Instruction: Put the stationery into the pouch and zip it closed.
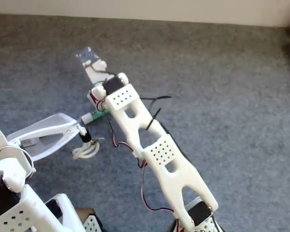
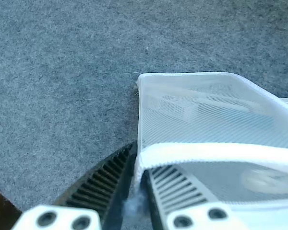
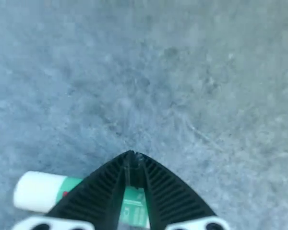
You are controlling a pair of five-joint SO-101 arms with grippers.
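Pouch (image 2: 206,110) of white mesh rests on the grey carpet (image 1: 222,72), its thick edge band pinched tight in the left gripper (image 2: 137,179). Pale shapes inside may be stationery already loaded, though the mesh blurs them. Near the pouch's far end a green-and-white glue stick (image 3: 38,191) lies on the carpet beneath the right gripper (image 3: 132,158), whose jaws are pressed together with nothing between them. Loading looks unfinished and zipping not yet begun. Next, the right claw probably must spread, settle around the glue stick and carry it to the opening.
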